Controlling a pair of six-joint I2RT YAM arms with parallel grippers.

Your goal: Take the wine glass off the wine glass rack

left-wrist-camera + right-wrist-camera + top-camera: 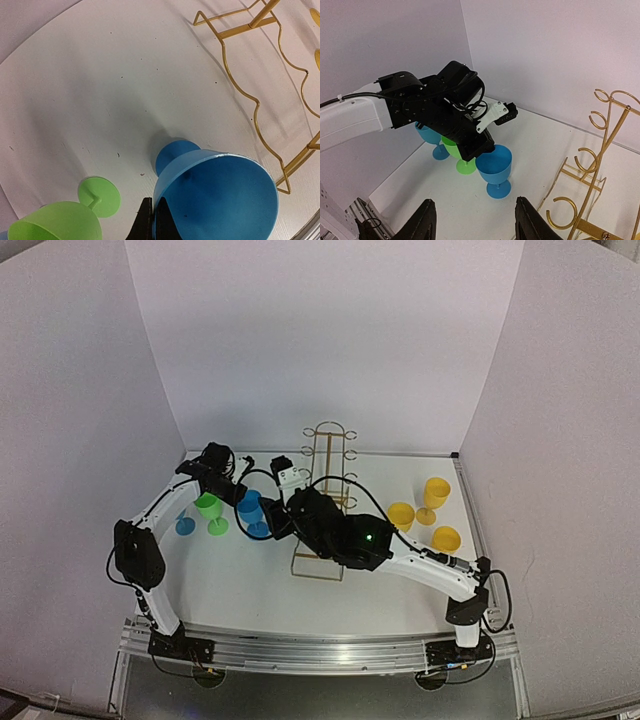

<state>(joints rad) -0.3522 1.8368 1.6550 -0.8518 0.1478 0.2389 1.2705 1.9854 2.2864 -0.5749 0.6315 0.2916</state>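
Left fingers [146, 221] on blue glass [220, 200]; another blue [185, 526], one green [209, 507], three yellow [401, 512] [436, 490] [446, 538]

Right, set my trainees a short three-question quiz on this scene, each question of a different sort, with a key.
1. True or false: glasses hang from the loops of the rack.
2. What is the left tool shut on? A a red glass; B a blue glass, by its rim; C a clear glass.
3. Fill in: in the top view, ___ yellow glasses stand to the right of the rack.

Key: 1 false, the loops are bare. 2 B. 3 three.
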